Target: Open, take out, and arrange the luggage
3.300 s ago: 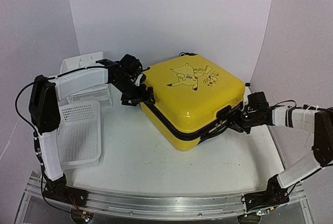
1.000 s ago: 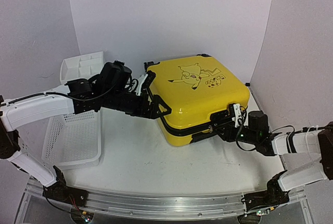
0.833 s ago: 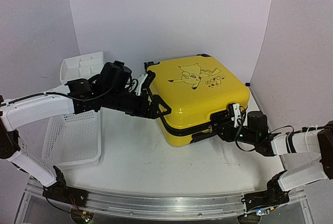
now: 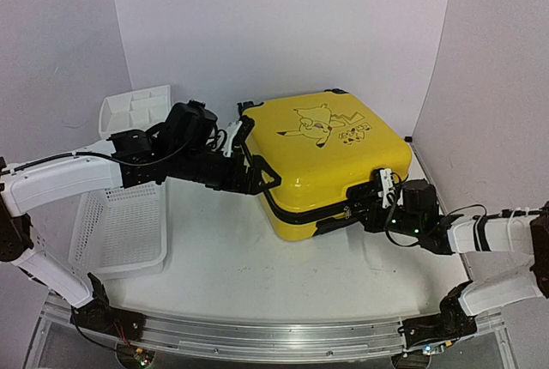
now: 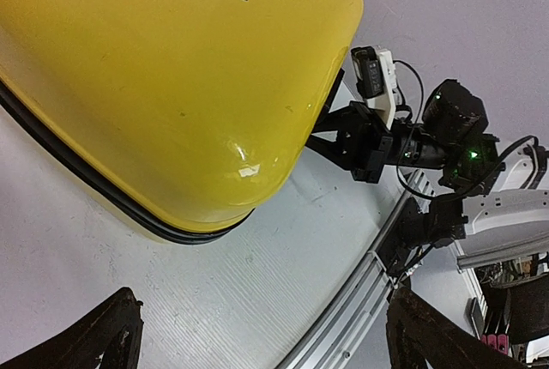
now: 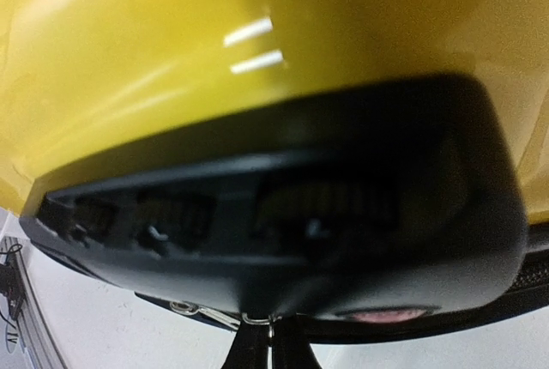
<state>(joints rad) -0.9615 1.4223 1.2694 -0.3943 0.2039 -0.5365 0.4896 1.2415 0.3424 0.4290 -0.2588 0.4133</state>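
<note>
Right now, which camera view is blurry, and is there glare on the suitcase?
Right wrist view: the luggage is out of focus, with two white glare streaks. Left wrist view: sharp, one small highlight on its corner. Top view: sharp, evenly lit.

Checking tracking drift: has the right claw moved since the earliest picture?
Yes. The right claw has shifted left along the luggage, away from the right wall.

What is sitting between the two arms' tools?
The yellow suitcase. In the top view the left tool is at its left edge and the right tool at its near right side, with nothing else between.
</note>
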